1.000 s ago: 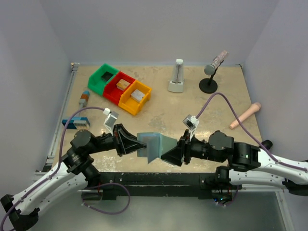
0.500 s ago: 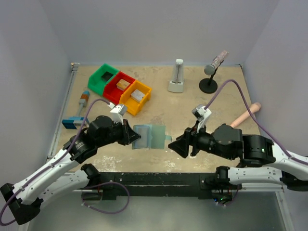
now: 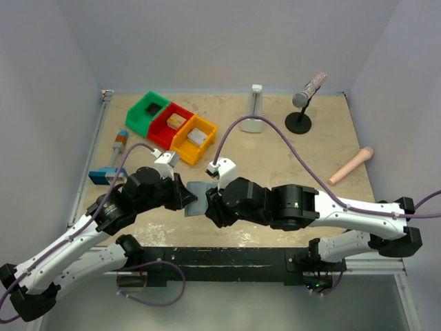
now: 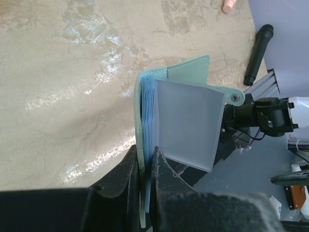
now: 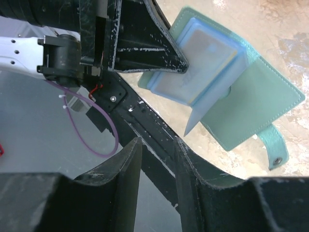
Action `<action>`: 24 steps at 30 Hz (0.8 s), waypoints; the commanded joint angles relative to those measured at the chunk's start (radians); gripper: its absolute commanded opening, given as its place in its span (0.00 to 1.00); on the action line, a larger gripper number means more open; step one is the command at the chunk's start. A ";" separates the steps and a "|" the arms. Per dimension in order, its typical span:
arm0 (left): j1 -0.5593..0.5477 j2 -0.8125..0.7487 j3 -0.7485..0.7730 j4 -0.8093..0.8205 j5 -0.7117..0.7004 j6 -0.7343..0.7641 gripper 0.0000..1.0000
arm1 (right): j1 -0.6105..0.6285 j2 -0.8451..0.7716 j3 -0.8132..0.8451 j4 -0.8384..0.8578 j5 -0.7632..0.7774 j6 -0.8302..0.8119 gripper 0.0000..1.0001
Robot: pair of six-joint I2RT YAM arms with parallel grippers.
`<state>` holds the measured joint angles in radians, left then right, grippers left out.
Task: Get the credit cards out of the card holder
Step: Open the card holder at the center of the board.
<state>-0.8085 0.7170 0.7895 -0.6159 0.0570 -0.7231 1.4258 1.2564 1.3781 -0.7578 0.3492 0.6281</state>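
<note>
The left gripper (image 4: pixel 147 157) is clenched on one edge of the card holder (image 4: pixel 188 72), apparently propping it open so the sleeves (image 4: pixel 186 123) fan out beyond its tips for the other arm. No credit cards can be made out. The right arm folds across leftward, the right gripper (image 5: pixel 157 142) parted and empty, the holder just ahead of its tips.

From above, both grippers cover parts of the card holder (image 3: pixel 199 187); a patch shows between them. In the wrist views its frosted sleeves (image 5: pixel 207 53) hide whether credit cards sit inside.
</note>
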 commanded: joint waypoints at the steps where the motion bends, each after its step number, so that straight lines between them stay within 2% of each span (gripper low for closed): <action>1: -0.008 -0.034 0.033 0.061 0.067 -0.018 0.00 | -0.014 0.001 0.056 0.017 -0.007 -0.001 0.37; 12: -0.008 -0.132 0.001 0.136 0.185 -0.010 0.00 | -0.122 -0.090 -0.143 0.043 -0.056 0.105 0.37; 18: -0.008 -0.152 -0.003 0.153 0.207 -0.007 0.00 | -0.125 -0.173 -0.209 0.052 -0.019 0.136 0.60; 24: -0.006 -0.157 -0.018 0.188 0.250 -0.010 0.00 | -0.125 -0.222 -0.232 0.025 0.033 0.162 0.72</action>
<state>-0.8085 0.5713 0.7856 -0.5171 0.2470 -0.7223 1.3022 1.0668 1.1568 -0.7364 0.3130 0.7506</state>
